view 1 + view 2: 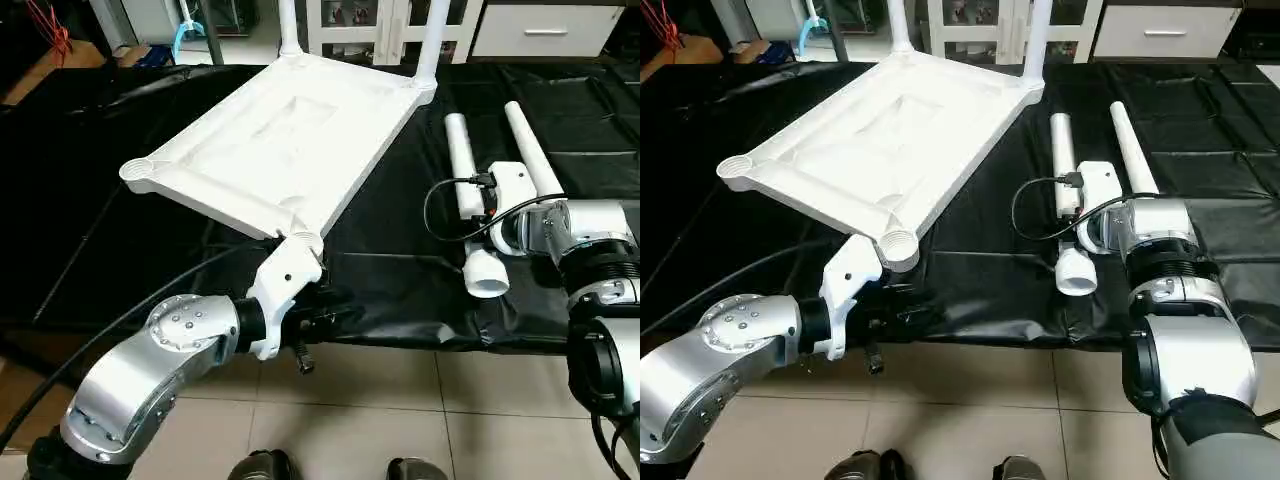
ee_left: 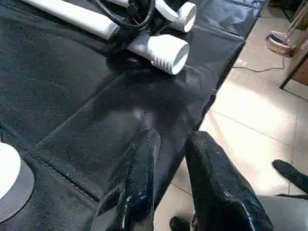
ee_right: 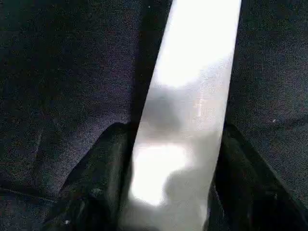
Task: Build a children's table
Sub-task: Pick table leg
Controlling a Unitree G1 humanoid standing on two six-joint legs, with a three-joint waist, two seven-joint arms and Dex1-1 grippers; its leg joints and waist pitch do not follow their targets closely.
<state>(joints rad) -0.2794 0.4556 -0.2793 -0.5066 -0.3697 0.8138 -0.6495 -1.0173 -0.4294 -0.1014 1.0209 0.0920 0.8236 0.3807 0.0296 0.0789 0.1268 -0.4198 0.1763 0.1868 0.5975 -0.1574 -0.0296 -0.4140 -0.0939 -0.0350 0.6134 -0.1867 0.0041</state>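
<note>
Smooth white plastic tabletop (image 1: 290, 140), glossy black sheet (image 1: 560, 130), brushed-metal forearm (image 1: 140, 380).

bright overhead light, glare on black sheet (image 1: 400, 270), wrist views blurred

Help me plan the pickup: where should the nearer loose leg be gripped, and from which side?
Grip the nearer loose leg on its plain tube above the wide threaded end, from above: it lies flat on the black sheet, the right gripper's fingers already at its sides.

A black sheet (image 1: 560, 130) covers the bench. Below its near edge lies a floor of pale tiles (image 1: 400, 400). Behind stand white shelves (image 1: 360, 25) and a white drawer unit (image 1: 545, 30).
</note>
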